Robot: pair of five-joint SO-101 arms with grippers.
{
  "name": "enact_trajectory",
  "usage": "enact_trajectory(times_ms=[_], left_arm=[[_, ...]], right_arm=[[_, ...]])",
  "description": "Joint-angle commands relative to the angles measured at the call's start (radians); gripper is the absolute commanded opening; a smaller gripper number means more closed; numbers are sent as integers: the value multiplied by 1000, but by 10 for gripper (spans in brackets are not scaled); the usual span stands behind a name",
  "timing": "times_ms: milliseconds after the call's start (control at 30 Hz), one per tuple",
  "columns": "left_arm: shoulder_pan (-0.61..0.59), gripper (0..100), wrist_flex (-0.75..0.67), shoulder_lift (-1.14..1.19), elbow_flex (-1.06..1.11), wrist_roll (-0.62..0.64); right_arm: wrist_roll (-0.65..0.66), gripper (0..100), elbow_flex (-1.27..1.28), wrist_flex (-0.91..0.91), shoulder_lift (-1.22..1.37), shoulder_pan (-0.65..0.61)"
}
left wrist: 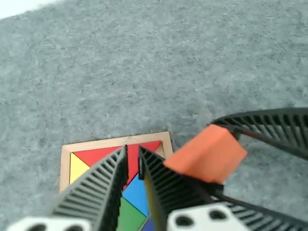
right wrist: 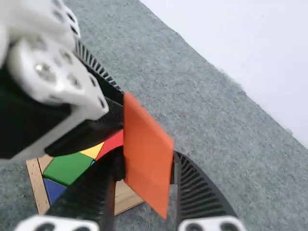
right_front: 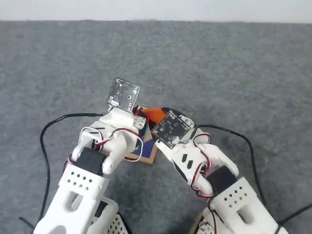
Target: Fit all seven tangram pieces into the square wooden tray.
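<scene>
In the high view both arms crowd over the square wooden tray (right_front: 148, 159), and the orange tangram piece (right_front: 154, 113) shows between their wrists. In the left wrist view the left gripper (left wrist: 133, 155) has its fingers almost together on nothing. Its tips are well above the tray, with the orange piece just beside them. In the right wrist view the right gripper (right wrist: 146, 161) pinches the orange piece on edge between its fingers, above the bare wood (right wrist: 126, 196) beneath them. The step likely calls for tipping the piece flat and matching its edges to that gap. The left fingers should clear away first, lest they block the drop.
</scene>
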Motion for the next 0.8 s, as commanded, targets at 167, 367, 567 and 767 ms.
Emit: enact_trajectory(times_ms=[167,367,567,767], left_arm=[[43,37,-32,6,-104,-25],[48,21,-32,-17,-101,-71],[51,24,-35,-281,7,-89],[115,42,8,-482,96,-144]], right_arm=[[2,8,-12,2,-25,-15],[2,8,-11,4,-27,-13],[-2,8,-5,4,-27,-18],[0,8,-5,4,-25,-15]])
